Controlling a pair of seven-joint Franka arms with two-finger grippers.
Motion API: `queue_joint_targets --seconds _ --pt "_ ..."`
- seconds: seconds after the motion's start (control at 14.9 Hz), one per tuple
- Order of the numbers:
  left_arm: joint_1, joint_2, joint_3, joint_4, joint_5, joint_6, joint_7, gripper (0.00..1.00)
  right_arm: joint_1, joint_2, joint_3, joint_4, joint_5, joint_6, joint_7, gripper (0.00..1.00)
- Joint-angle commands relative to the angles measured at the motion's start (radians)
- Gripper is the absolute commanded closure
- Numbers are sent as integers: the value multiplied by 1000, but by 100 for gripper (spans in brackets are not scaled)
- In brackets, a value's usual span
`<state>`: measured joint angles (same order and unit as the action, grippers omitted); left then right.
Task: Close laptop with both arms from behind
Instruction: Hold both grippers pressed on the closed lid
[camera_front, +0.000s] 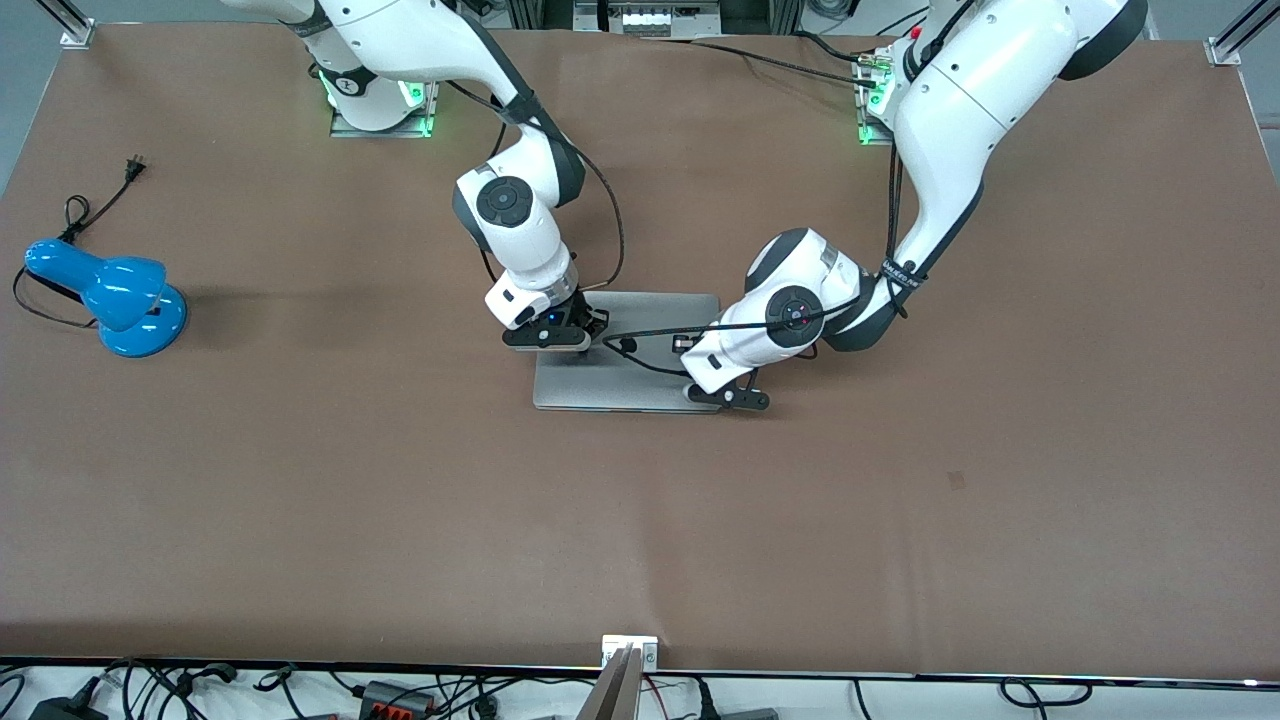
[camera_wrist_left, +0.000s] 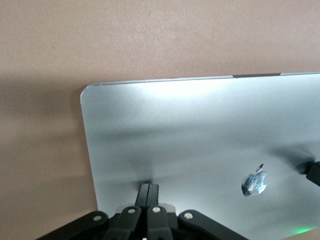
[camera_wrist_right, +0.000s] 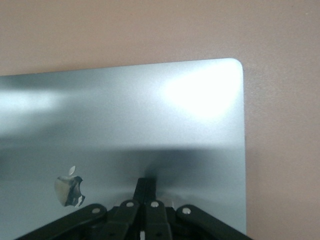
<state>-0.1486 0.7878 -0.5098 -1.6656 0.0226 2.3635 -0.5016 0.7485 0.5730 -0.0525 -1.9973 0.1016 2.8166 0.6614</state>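
Note:
The silver-grey laptop (camera_front: 625, 352) lies on the brown table with its lid down; keyboard and screen are hidden. The lid and its apple logo show in the left wrist view (camera_wrist_left: 200, 135) and the right wrist view (camera_wrist_right: 125, 115). My left gripper (camera_front: 728, 396) is shut, and its fingertips (camera_wrist_left: 149, 189) rest on the lid near the edge toward the left arm's end. My right gripper (camera_front: 548, 338) is shut, with fingertips (camera_wrist_right: 146, 184) on the lid near the edge toward the right arm's end.
A blue desk lamp (camera_front: 112, 296) with a black cord lies at the right arm's end of the table. Loose cables run below the table's edge nearest the front camera (camera_front: 400, 690).

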Motion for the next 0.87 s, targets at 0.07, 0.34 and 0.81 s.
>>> queue_joint_targets --seconds 0.07,0.34,0.81 --pt "-14 25 22 29 31 8 -17 100 -3 24 5 20 -11 12 -13 100" --pt "-26 37 33 29 59 40 -18 100 6 50 5 20 -11 37 -13 100" --pt "-2 -5 27 29 51 14 -40 100 -3 47 5 32 -11 32 -20 100"
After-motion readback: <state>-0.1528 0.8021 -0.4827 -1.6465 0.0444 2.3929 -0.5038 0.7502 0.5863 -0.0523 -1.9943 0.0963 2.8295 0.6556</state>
